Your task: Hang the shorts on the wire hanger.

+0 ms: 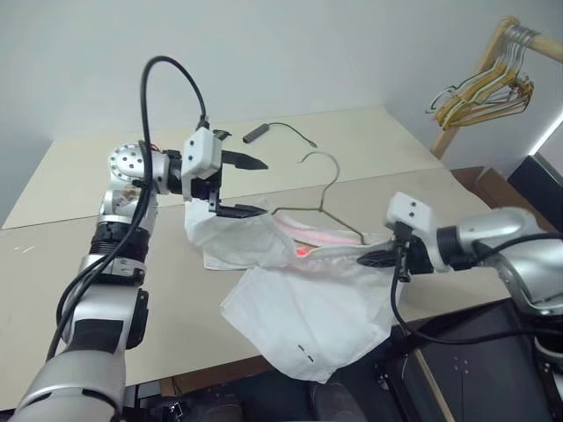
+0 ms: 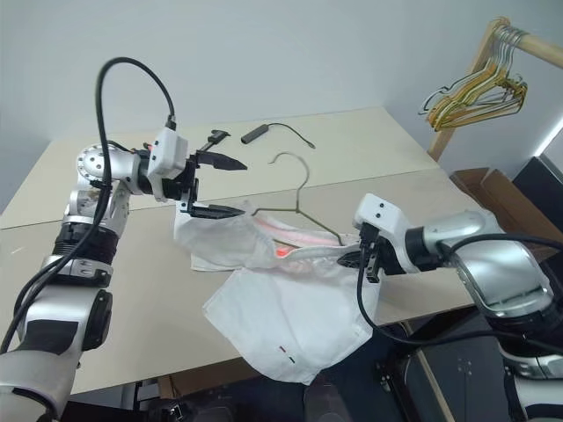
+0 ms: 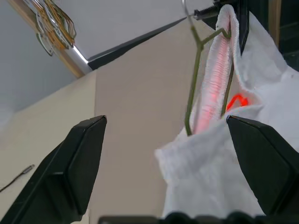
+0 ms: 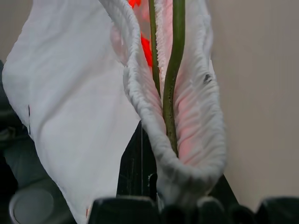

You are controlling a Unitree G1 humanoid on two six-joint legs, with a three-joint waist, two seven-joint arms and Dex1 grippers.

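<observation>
shorts (image 2: pixel 290 308) draped over table (image 2: pixel 132 290) edge | wire hanger (image 2: pixel 303 207) inside waistband | right end effector (image 2: pixel 354 258) pinching waistband

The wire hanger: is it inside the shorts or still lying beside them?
Inside: the wire hanger runs into the waistband of the shorts; its hook sticks out.

Beige table (image 1: pixel 79 185), two-part top with a seam running across, occupying the centre and left of the frame. Small black cable-ended device (image 1: pixel 257 134) lying on its far half, upper centre. Bunch of yellowish-gold hangers (image 1: pixel 486 92) on a wooden rack (image 1: pixel 471 79), upper right; brown cardboard box (image 2: pixel 493 189) at the right edge.
</observation>
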